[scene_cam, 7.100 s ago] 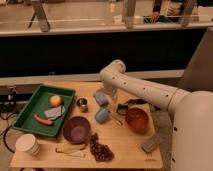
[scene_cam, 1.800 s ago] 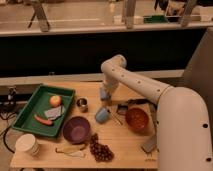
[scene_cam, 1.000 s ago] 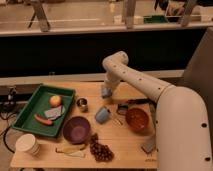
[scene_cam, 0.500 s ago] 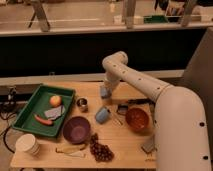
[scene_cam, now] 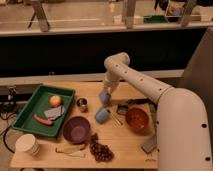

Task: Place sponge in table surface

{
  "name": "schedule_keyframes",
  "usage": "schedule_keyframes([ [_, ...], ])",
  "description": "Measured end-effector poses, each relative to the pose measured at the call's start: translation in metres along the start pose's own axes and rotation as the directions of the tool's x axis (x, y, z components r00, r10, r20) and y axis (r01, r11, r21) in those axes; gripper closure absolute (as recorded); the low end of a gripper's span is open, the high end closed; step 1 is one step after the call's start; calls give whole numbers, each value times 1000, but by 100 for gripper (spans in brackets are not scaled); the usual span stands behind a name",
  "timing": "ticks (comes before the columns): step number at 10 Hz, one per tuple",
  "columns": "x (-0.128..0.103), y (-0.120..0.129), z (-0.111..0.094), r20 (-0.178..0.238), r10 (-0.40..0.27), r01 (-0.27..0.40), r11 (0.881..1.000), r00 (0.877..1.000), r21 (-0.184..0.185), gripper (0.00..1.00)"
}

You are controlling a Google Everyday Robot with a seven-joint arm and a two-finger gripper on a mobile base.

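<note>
The sponge (scene_cam: 104, 97), a small pale blue-grey block, sits at the tip of my gripper (scene_cam: 105, 93) over the back middle of the light brown wooden table surface (scene_cam: 125, 145). The gripper points down from the white arm and looks shut on the sponge. The sponge is low, at or just above the wood; I cannot tell if it touches. It is right of the small steel cup (scene_cam: 81, 104) and behind the larger blue cup (scene_cam: 101, 115), which lies on its side.
A green tray (scene_cam: 31, 104) with fruit and a flat grey piece stands at the left. In front are a purple bowl (scene_cam: 76, 129), grapes (scene_cam: 101, 150), a banana (scene_cam: 70, 149) and a white cup (scene_cam: 27, 145). An orange-brown bowl (scene_cam: 137, 119) and a grey piece (scene_cam: 149, 144) are at the right.
</note>
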Motion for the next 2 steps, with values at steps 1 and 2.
schedule_keyframes([
  [1, 0, -2, -4, -25, -13, 13, 1000, 1000, 1, 20],
  [2, -1, -3, -7, -48, -16, 17, 1000, 999, 3, 20],
])
